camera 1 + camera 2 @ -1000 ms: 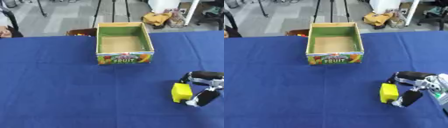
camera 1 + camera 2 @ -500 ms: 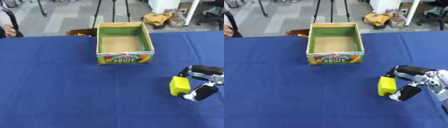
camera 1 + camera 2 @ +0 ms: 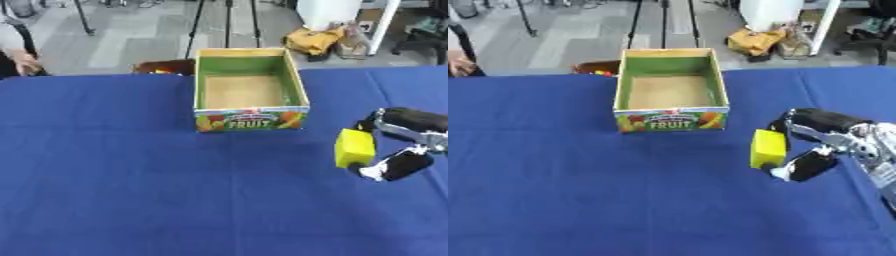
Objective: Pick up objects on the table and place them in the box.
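Across the frame you've got the blue desk (image 3: 114, 175). Far centre on it sits the open box (image 3: 671, 91), green inside, "FRUIT" printed on the front, nothing inside. Right of and nearer than the box, your right hand (image 3: 814, 145) is clamped on the yellow block (image 3: 767, 148), fingers above, thumb below; block looks lifted just off the cloth. Left hand isn't showing.
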